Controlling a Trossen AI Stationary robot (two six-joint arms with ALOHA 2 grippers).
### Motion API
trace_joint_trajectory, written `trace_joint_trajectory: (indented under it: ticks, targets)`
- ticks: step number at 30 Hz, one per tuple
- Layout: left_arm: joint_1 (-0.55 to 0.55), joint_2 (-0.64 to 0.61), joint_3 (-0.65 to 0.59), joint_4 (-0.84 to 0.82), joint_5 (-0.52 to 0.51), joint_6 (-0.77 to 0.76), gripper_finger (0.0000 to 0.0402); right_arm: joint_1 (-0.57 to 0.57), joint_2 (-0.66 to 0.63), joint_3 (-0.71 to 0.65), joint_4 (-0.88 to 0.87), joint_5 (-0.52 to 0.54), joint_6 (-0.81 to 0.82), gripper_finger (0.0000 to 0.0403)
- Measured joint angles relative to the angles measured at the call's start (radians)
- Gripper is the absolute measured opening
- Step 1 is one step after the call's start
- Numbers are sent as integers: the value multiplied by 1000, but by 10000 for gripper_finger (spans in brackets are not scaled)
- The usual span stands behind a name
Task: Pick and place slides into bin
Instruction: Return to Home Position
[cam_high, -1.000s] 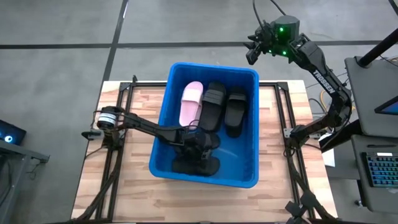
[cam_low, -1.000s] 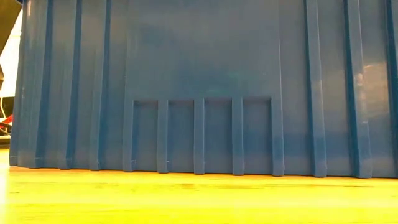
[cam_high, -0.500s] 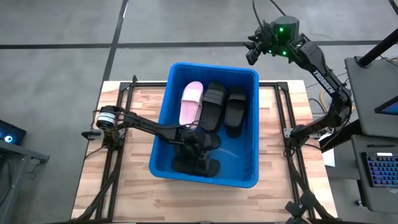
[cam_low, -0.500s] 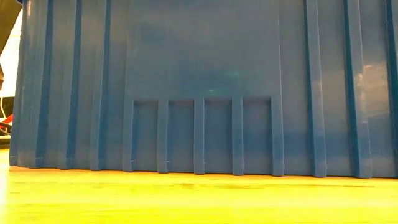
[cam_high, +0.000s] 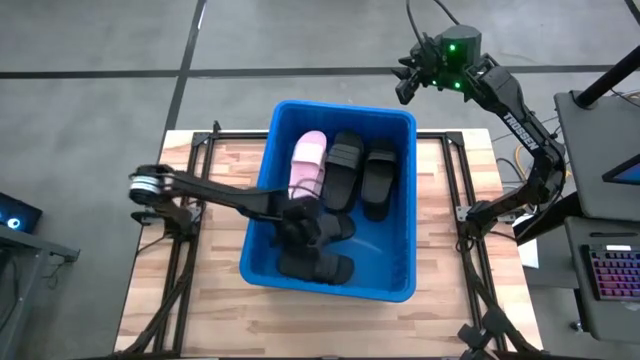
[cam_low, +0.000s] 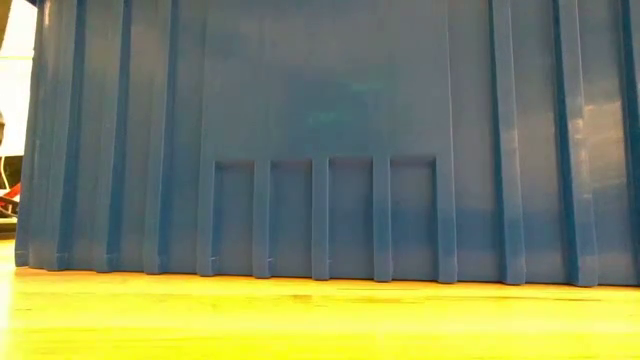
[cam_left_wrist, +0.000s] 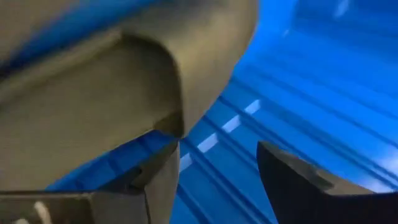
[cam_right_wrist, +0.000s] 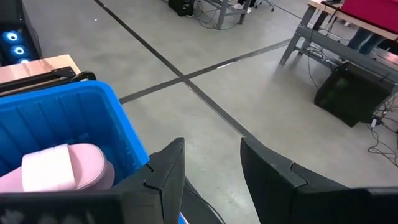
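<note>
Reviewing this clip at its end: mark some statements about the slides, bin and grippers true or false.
1. A pink slide lies inside the bin. True.
2. The right gripper is down inside the bin. False: it is raised beyond the bin's far rim, over the floor.
3. The left gripper is inside the bin, open and empty. True.
4. A black slide lies on the table outside the bin. False: the black slides in view all lie in the bin.
5. The right gripper holds a slide. False: its fingers are apart with only floor between them.
</note>
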Motion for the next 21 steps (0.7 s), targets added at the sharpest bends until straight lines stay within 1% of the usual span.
trace_joint_trajectory:
  ticks: [2,6,8,11,13,15,17,19,21]
  targets:
    - [7,-62,-5,-42,-53,19,199,0,0,0,-1,-2,8,146]
    - [21,-176,-15,-28,-158,44,199,0,0,0,-1,-17,20,146]
    - [30,-225,-15,9,-237,129,199,0,0,0,3,-83,51,146]
    - [29,-291,-9,150,-426,380,198,0,0,0,6,-238,88,146]
    - [18,-331,-8,295,-561,602,191,1,0,0,4,-331,98,146]
    - [6,-354,-8,444,-700,842,177,2,0,0,5,-387,112,146]
    - [0,-379,-8,539,-817,1069,159,2,0,0,6,-412,122,146]
    - [1,-397,-4,591,-865,1240,137,1,0,0,5,-419,132,146]
    - [3,-421,2,590,-870,1329,112,2,0,0,5,-419,161,146]
